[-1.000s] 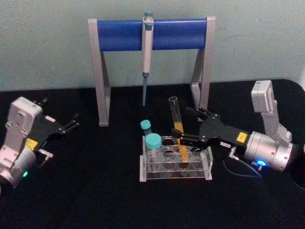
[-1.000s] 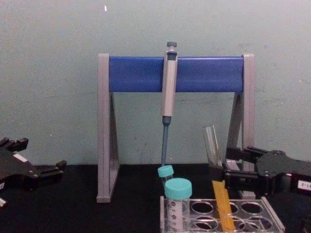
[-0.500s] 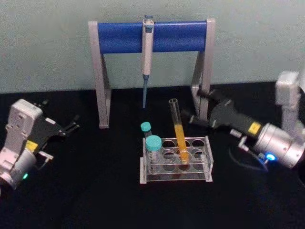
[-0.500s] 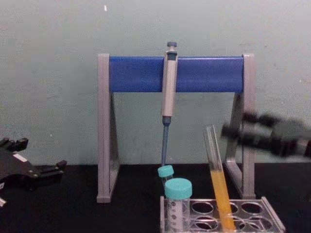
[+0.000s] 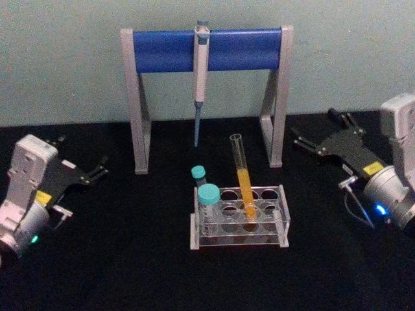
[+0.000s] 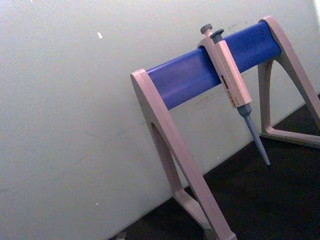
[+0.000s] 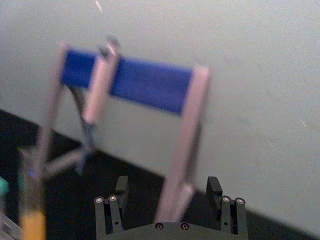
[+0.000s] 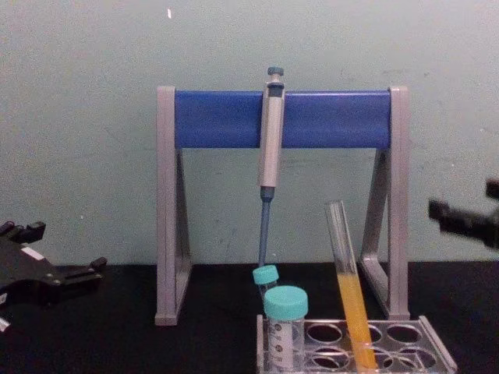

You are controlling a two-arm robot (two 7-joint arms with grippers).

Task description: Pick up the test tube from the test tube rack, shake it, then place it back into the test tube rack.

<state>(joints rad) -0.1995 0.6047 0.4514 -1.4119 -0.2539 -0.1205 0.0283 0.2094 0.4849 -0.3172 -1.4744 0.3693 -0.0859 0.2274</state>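
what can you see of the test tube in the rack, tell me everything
The test tube is long, thin and clear, glass by its look, open-topped with no cap. Orange-yellow liquid fills roughly its lower half. It stands in a hole of the clear plastic rack, leaning with its top toward the robot's left. Only the rack touches it; the open right end effector is well apart on the right.

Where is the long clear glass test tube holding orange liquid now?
Head view, centre: the test tube leans in the clear plastic rack, right of the teal-capped tubes, before the grey-and-blue pipette stand.
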